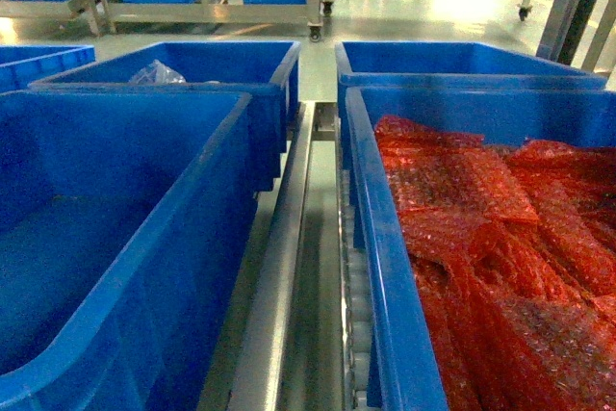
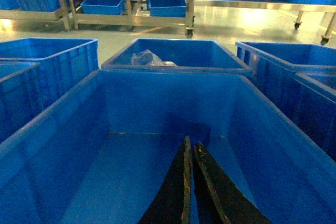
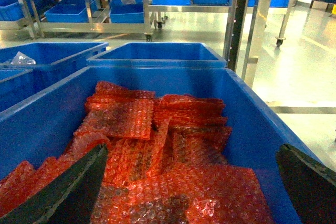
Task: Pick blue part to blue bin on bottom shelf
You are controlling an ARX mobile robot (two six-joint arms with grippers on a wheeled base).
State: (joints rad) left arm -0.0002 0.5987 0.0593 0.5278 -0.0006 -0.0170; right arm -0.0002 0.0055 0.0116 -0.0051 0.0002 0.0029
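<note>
No blue part shows in any view. An empty blue bin (image 1: 192, 190) fills the left of the head view. My left gripper (image 2: 191, 142) hangs inside it above its bare floor (image 2: 131, 171), shut with nothing between the fingers. To the right stands another blue bin (image 1: 371, 209) full of red bubble wrap (image 1: 481, 238). Over that wrap (image 3: 157, 150) my right gripper (image 3: 191, 153) stands wide open and holds nothing. Between the two bins run the bottom shelf's metal rail (image 1: 284, 267) and its white rollers (image 1: 354, 286). Neither gripper appears in the head view.
Behind the empty bin stands a blue bin with a clear plastic bag (image 1: 159, 72) in it. Another blue bin (image 1: 452, 60) stands behind the red-wrap one. Wheeled steel racks (image 1: 313, 7) with more blue bins line the far side of the pale floor.
</note>
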